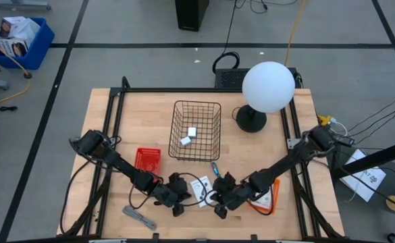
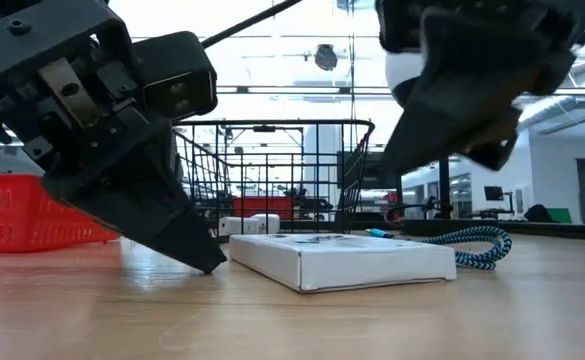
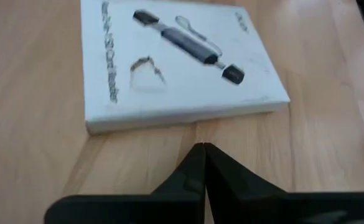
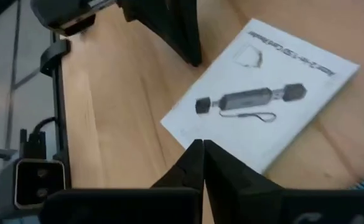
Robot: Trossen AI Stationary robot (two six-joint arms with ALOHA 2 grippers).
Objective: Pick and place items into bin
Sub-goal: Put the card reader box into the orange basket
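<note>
While flanked lower centre by both clenched grippers—left gripper (image 1: 178,210), right gripper (image 1: 220,213)—flat white printed card packet (image 1: 200,190) lies between, nearer neither.

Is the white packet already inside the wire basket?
No. In the high view the white packet lies flat on the table between the left gripper and right gripper, outside the wire basket.

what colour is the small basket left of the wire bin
Red small basket, clearest in the high view.

2 white blocks (image 1: 188,136), 1 card packet (image 1: 200,190), 3 baskets (image 1: 196,129).
</note>
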